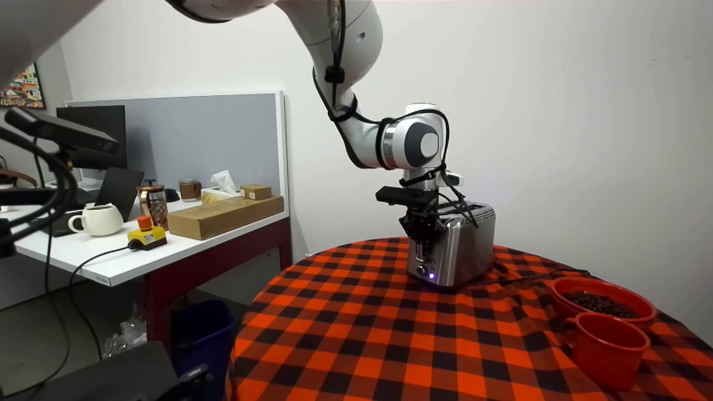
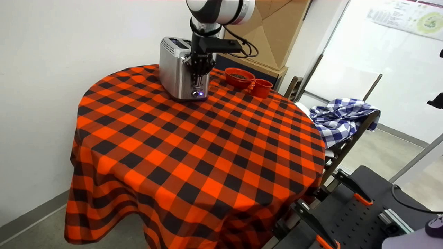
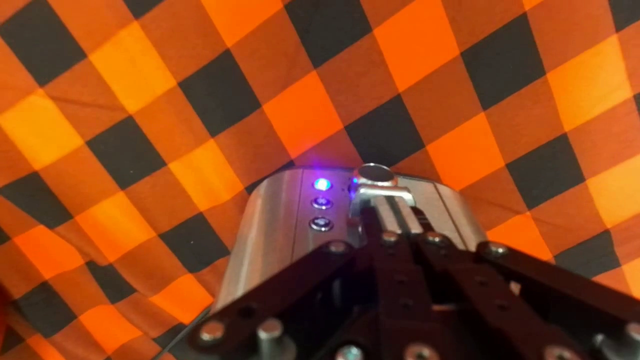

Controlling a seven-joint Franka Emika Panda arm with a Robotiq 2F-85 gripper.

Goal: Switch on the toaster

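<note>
The shiny silver toaster stands on the checked tablecloth in both exterior views (image 1: 470,245) (image 2: 169,71), and its end panel shows in the wrist view (image 3: 270,227). My gripper (image 3: 396,212) points down along that panel; its fingertips are together with no gap holding anything. The tips are at the silver lever (image 3: 385,192), which sits low, just above the round knob (image 3: 376,173). The tips appear to touch the lever. A button (image 3: 322,185) beside the knob glows blue. My gripper also shows in both exterior views (image 1: 421,250) (image 2: 198,81).
A red bowl (image 1: 567,311) of dark beans and a red mug (image 1: 607,356) stand on the checked tablecloth (image 1: 356,334), beside the toaster. A dark cord (image 1: 548,274) runs from the toaster. A white wall (image 1: 557,139) is close behind it. A desk (image 1: 139,253) with boxes stands apart.
</note>
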